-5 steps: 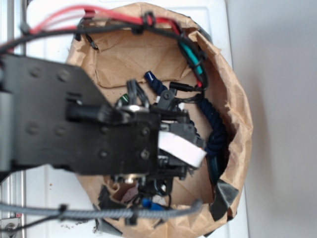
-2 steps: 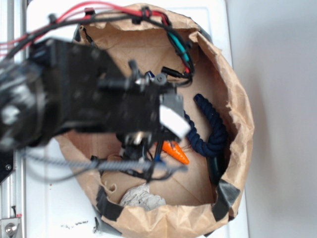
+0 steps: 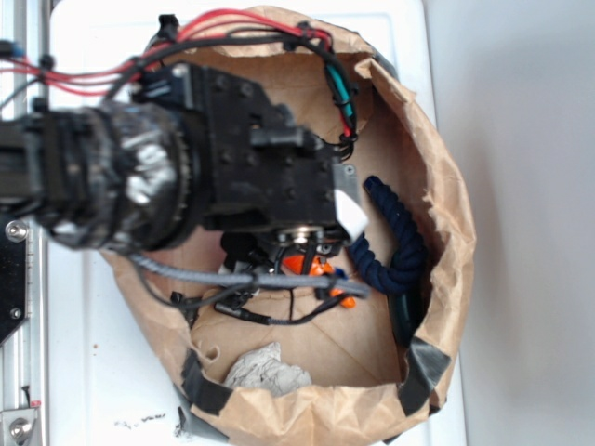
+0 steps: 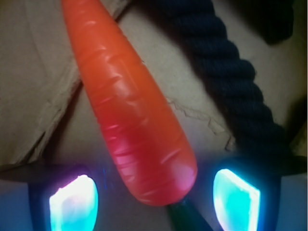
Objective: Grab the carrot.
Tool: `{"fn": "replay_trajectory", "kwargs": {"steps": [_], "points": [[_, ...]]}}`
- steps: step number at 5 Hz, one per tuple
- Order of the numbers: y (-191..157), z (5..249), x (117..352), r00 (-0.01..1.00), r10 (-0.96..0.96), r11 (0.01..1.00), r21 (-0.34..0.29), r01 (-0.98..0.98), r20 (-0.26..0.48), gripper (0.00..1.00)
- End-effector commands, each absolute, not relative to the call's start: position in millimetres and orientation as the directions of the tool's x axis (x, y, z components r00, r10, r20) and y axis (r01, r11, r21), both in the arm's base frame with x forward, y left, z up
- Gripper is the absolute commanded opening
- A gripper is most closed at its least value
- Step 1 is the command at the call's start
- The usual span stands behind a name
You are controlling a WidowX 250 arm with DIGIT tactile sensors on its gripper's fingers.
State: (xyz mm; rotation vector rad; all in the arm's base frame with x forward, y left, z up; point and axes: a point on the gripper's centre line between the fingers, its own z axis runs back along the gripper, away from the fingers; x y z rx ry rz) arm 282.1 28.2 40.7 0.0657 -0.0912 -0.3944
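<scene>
The carrot (image 4: 137,115) is glossy orange and lies on brown paper, with its thick end and dark green stem cap (image 4: 185,216) between my fingers. My gripper (image 4: 154,202) is open, and its glowing fingertips (image 4: 72,202) stand on either side of the carrot's thick end with gaps on both sides. In the exterior view the gripper (image 3: 309,253) hangs low inside the paper-lined basket. Only small orange bits of the carrot (image 3: 296,265) show under it.
A dark navy twisted rope (image 3: 402,243) curls just right of the carrot and also shows in the wrist view (image 4: 226,82). The crumpled brown paper wall (image 3: 446,214) rings the basket. Crumpled pale paper (image 3: 265,370) lies at the front. Cables (image 3: 279,297) hang across.
The arm has turned and shifted, and the gripper has come down over the carrot. It now covers most of the carrot that showed a moment ago.
</scene>
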Motion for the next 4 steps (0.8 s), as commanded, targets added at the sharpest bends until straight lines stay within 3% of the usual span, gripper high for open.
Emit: {"fn": "replay_trajectory", "kwargs": {"steps": [1,4], "points": [[18.8,61.2,286.7,0.919,-0.383,0.923,0.081,0.376,0.093,0.00],[10.4,53.9,293.3,0.927,-0.331,0.944,0.051,0.327,0.175,0.00]]}}
